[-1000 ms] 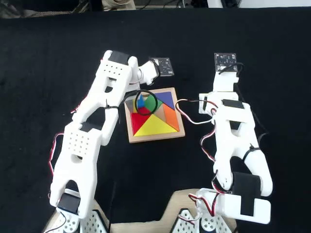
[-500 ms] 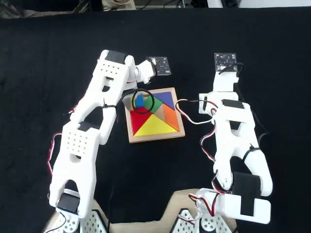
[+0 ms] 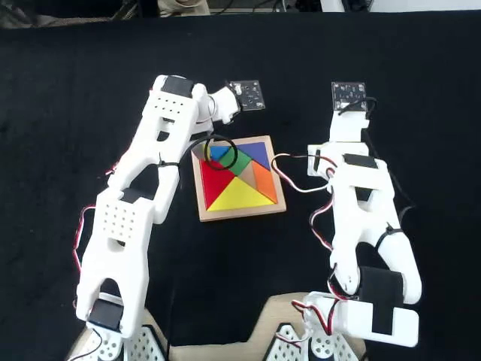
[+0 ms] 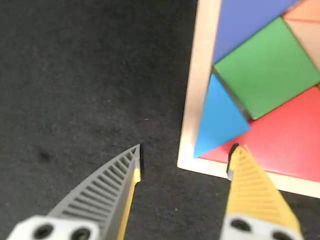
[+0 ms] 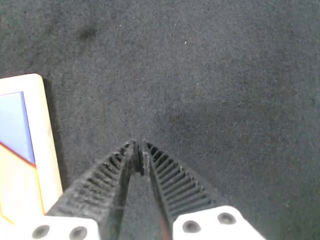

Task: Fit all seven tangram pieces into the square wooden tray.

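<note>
The square wooden tray lies mid-table between the arms, holding coloured pieces: a yellow triangle, a red triangle, an orange piece, a purple piece, a green square and a blue triangle. My left gripper is open, with the tray's corner between its fingertips. The blue triangle lies flat along the rim there, beside the green square and the red triangle. My right gripper is shut on nothing, low over the cloth beside the tray's rim.
Black cloth covers the whole table. The left arm stretches along the tray's left side and the right arm stands to its right. A black cable loop hangs above the tray's far-left part.
My left gripper has drawn back from over the tray toward its far-left corner, uncovering the blue triangle, which now lies flat. The right arm has kept still.
</note>
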`<state>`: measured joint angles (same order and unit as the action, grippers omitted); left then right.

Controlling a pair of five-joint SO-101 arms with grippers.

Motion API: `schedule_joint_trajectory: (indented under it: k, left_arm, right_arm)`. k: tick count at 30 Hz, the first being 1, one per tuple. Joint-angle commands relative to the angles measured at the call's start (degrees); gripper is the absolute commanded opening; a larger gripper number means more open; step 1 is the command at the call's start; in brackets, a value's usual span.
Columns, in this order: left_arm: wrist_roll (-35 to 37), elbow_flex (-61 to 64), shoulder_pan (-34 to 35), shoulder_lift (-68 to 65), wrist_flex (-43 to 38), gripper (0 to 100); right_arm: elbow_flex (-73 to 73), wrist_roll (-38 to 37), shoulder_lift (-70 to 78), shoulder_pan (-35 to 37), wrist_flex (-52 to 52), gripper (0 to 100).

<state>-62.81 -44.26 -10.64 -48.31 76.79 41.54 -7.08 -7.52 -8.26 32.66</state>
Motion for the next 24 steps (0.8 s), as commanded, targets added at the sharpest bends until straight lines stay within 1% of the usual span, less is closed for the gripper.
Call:
schedule_joint_trajectory:
  k: [1,8,11,12,14,17,18,19,20,21,24]
  left_arm:
    - [-0.44,-2.59,1.54,0.79,-0.97,28]
    - [-0.26,-2.59,1.01,0.79,-0.53,28]
    - [3.08,-4.18,1.19,1.93,-0.35,28]
    - [4.4,-6.64,1.45,3.25,1.23,28]
    - [7.65,-12.97,1.54,6.33,8.0,28]
    - [15.3,-18.59,-0.48,8.7,20.92,28]
    - [18.9,-20.26,-1.1,8.88,24.44,28]
    - [24.35,-21.14,-0.84,9.67,24.26,26]
    - [30.68,-22.29,0.4,11.43,24.26,24]
    - [35.43,-22.99,2.24,14.15,24.35,21]
    - [41.23,-19.74,6.46,24.18,24.35,17]
  right_arm:
    - [-1.1,-0.62,-0.22,0.79,-0.88,1.1]
    - [-1.1,-0.62,-0.22,0.79,-0.88,1.1]
    - [-1.1,-1.85,-0.22,0.79,-0.88,1.1]
    - [-1.1,-2.02,-0.22,0.88,-0.88,1.1]
    - [-1.1,-2.02,-0.22,0.88,-0.88,1.1]
    - [-1.1,-1.93,-0.22,0.79,-0.88,1.1]
    - [-1.1,-1.93,-0.22,0.79,-0.88,1.1]
    - [-1.1,-2.02,-0.22,0.88,-0.88,1.1]
    - [-1.01,-2.02,-0.31,0.88,-0.53,1.1]
    - [-1.01,-2.02,-0.31,0.88,-0.53,1.1]
    - [-0.92,-2.02,-0.31,0.97,-0.44,1.1]
